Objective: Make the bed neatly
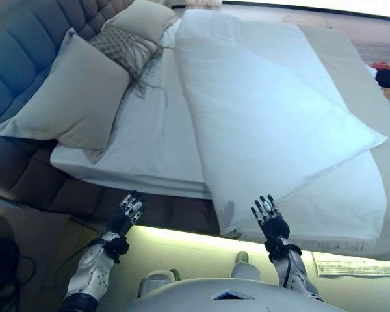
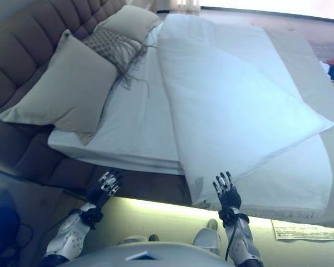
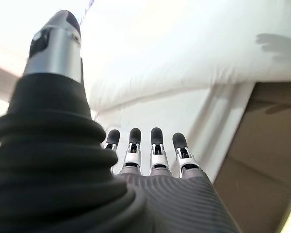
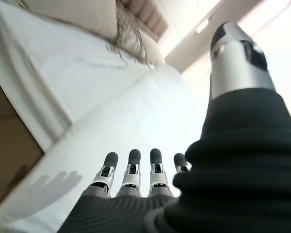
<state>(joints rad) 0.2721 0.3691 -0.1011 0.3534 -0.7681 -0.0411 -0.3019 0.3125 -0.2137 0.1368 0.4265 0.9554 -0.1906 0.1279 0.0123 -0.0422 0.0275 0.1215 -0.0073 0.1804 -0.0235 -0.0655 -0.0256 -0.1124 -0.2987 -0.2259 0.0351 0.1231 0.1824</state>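
A white duvet (image 1: 260, 110) lies folded back on itself across the middle and right of the bed, its near corner hanging over the bed's near edge. The white sheet (image 1: 149, 136) shows bare to its left. Two beige pillows (image 1: 75, 97) and a fringed grey cushion (image 1: 123, 49) lean by the padded headboard (image 1: 19, 65). My left hand (image 1: 127, 213) is open, held off the bed's near side below the bare sheet. My right hand (image 1: 270, 218) is open, just short of the duvet's hanging corner. Both hands are empty.
The bed's dark base (image 1: 162, 211) runs along the near side. A sheet of paper (image 1: 351, 265) lies on the floor at lower right. Dark and red things (image 1: 385, 77) lie on the floor beyond the bed's far right.
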